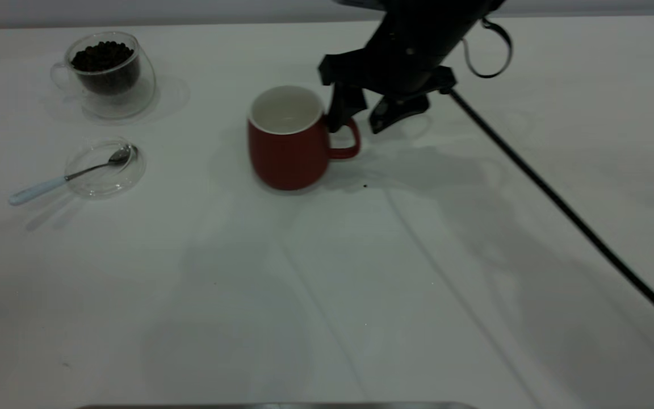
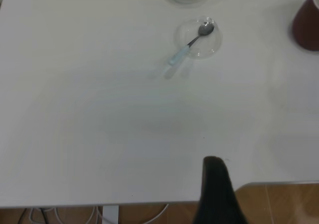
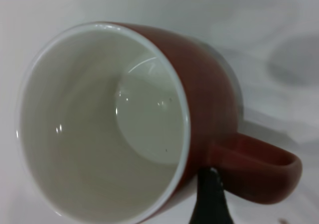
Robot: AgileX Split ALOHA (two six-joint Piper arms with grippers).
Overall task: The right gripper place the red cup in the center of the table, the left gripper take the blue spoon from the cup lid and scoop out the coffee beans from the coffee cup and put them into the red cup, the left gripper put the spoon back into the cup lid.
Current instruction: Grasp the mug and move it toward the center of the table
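The red cup (image 1: pixel 287 142) (image 3: pixel 199 84) stands upright near the middle of the table (image 1: pixel 361 295), empty, with its handle toward my right gripper (image 1: pixel 362 120). That gripper is open. One finger (image 3: pixel 209 196) sits in the gap between the cup's body and its handle, the other outside the handle. At far left the coffee cup (image 1: pixel 105 71) holds a heap of coffee beans (image 1: pixel 101 55). In front of it lies the cup lid (image 1: pixel 104 167) (image 2: pixel 198 37) with the blue spoon (image 1: pixel 49 184) (image 2: pixel 192 44), bowl in the lid and handle over the rim. My left gripper (image 2: pixel 215 176) hovers at the table's near edge, far from the spoon.
A black cable (image 1: pixel 560 204) runs across the table's right side from the right arm, and a loop of cable (image 1: pixel 497 51) hangs beside it. A small dark speck (image 1: pixel 365 186) lies by the red cup. The table's edge (image 2: pixel 279 184) gives way to a brown floor.
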